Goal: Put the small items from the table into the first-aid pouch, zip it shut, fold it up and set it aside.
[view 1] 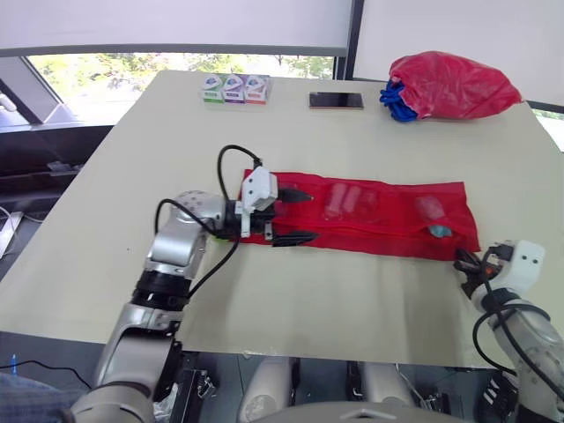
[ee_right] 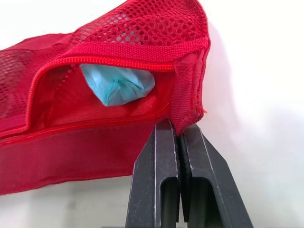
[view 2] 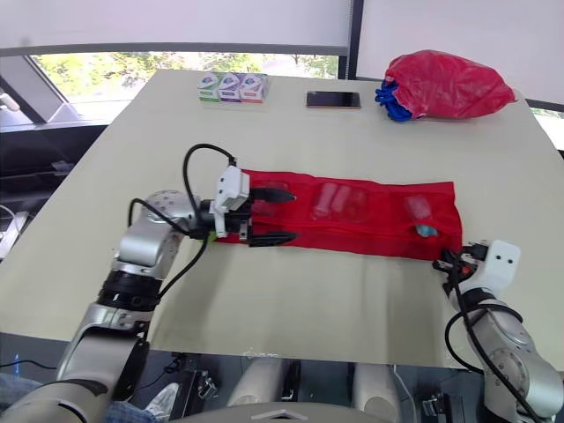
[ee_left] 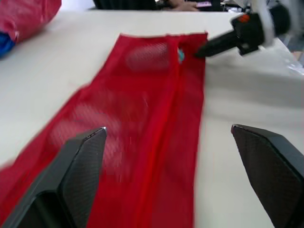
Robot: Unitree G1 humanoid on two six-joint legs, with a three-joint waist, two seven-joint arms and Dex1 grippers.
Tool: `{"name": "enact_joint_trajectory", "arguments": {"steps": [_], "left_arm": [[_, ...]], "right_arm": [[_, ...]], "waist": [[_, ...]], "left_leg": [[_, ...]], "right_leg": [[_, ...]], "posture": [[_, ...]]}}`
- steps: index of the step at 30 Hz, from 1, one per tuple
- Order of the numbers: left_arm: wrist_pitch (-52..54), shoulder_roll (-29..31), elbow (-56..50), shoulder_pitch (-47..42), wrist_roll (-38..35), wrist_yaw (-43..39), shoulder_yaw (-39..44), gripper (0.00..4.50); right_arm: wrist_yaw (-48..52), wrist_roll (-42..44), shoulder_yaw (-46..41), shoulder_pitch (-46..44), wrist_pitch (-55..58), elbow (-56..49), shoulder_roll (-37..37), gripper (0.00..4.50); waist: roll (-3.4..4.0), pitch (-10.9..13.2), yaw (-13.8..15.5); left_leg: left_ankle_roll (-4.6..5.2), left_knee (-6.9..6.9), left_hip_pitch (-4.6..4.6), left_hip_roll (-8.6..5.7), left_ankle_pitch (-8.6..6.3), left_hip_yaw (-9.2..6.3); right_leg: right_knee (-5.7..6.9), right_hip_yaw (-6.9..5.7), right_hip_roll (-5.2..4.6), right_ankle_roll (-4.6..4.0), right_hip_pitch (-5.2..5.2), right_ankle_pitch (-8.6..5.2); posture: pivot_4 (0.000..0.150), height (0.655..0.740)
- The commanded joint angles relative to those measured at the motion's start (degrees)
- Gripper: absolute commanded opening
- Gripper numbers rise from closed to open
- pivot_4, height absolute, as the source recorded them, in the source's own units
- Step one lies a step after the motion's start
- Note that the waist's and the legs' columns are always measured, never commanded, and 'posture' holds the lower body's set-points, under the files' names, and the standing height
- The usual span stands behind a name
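The right gripper [ee_right: 176,132] has its fingers pressed together, seemingly nipping the corner seam of the first-aid pouch [view 1: 379,231], which lies flat mid-frame. The left gripper [view 1: 308,216] has its fingers apart over the pouch's left end. The mesh looks soft and light, so it is best gripped at the seams. A blue packet [ee_right: 118,84] sits inside the gaping zip, and pale items [view 1: 345,203] fill the pockets.

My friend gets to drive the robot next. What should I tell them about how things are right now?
The left hand is open, over the pouch's left end.
The right hand is shut on the pouch's right corner.
The pouch lies flat and unfolded across the middle of the table.
Done: a blue packet and some clear items are inside the mesh.
The zip gapes open at the right end.
Three boxes and a phone sit at the far edge, outside the pouch.
Left to do: zip it shut, fold it and set it aside.
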Motion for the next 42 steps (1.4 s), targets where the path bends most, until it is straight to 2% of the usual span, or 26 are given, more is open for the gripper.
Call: {"name": "enact_joint_trajectory", "arguments": {"steps": [1,7,15,19,21,25,28,33,42], "left_arm": [[2.8,3.9,-8.6,3.0,-4.2,-1.0,2.3,4.47],[6.9,8.3,-15.1,6.6,-10.7,-1.5,6.0,4.47],[6.1,10.9,-16.5,8.5,-10.7,-0.5,6.1,4.47],[6.5,11.7,-17.0,9.3,-10.9,0.0,6.1,4.5],[6.7,12.0,-16.7,9.5,-10.7,0.8,6.2,4.5],[8.0,12.3,-14.3,9.6,-9.6,3.9,6.6,4.5],[10.4,12.0,-10.2,8.9,-8.7,8.1,7.5,4.5],[18.6,11.3,-4.3,6.4,-10.4,12.7,8.1,4.5],[36.1,7.3,4.2,1.3,-15.3,18.4,9.5,4.5]], "right_arm": [[1.4,1.2,-3.9,-0.8,-1.6,2.5,-3.2,0.0],[3.4,0.3,-7.5,-2.1,-3.2,10.1,-9.4,0.0],[5.0,-1.4,-10.4,-3.7,-5.6,18.9,-15.9,0.0],[9.6,2.8,-12.9,-2.7,-3.5,19.4,-18.5,1.28],[13.0,3.7,-13.2,-1.1,-3.6,18.4,-20.6,2.45],[22.6,2.1,-12.0,5.1,-8.8,13.6,-25.5,4.46],[31.7,3.8,-12.7,10.1,-13.1,6.5,-27.8,4.46],[39.1,8.6,-12.6,12.1,-15.9,-3.4,-29.2,4.46],[37.5,16.8,-6.8,6.0,-13.0,-15.1,-32.5,4.46]], "waist": [[0.05,0.0,-0.3],[0.08,0.0,0.0],[0.11,0.0,-0.1],[0.12,0.0,-0.1],[0.11,0.0,-0.2],[0.13,0.0,-0.2],[0.15,0.0,-0.4],[0.04,0.0,-0.9],[-0.14,0.0,-0.9]], "left_leg": [[0.0,0.0,0.0,0.0,0.0,0.01],[0.0,-0.03,0.0,0.02,0.0,0.07],[0.01,-0.03,0.02,0.02,0.0,0.12],[0.01,-0.03,0.02,0.02,-0.01,0.17],[0.01,-0.03,0.02,0.04,-0.01,0.17],[0.02,-0.05,0.05,0.1,-0.01,0.19],[0.02,-0.05,0.09,0.15,-0.01,0.21],[0.02,-0.05,0.1,0.23,-0.02,0.19],[0.01,-0.04,0.07,0.21,-0.02,0.14]], "right_leg": [[-0.01,0.03,0.02,0.0,0.0,0.0],[-0.04,0.1,0.05,0.0,-0.01,-0.01],[-0.07,0.15,0.1,0.0,0.01,-0.01],[-0.07,0.2,0.1,0.0,0.01,0.0],[-0.08,0.19,0.1,0.0,0.01,0.0],[-0.08,0.21,0.16,0.01,0.01,-0.01],[-0.08,0.24,0.21,0.03,0.02,-0.02],[-0.08,0.24,0.28,0.18,0.02,-0.1],[-0.08,0.23,0.26,0.03,0.02,-0.01]], "posture": [[0.15,0.74],[0.15,0.74],[0.15,0.74],[0.15,0.74],[0.15,0.74],[0.15,0.74],[0.15,0.74],[0.15,0.74],[0.15,0.74]]}}
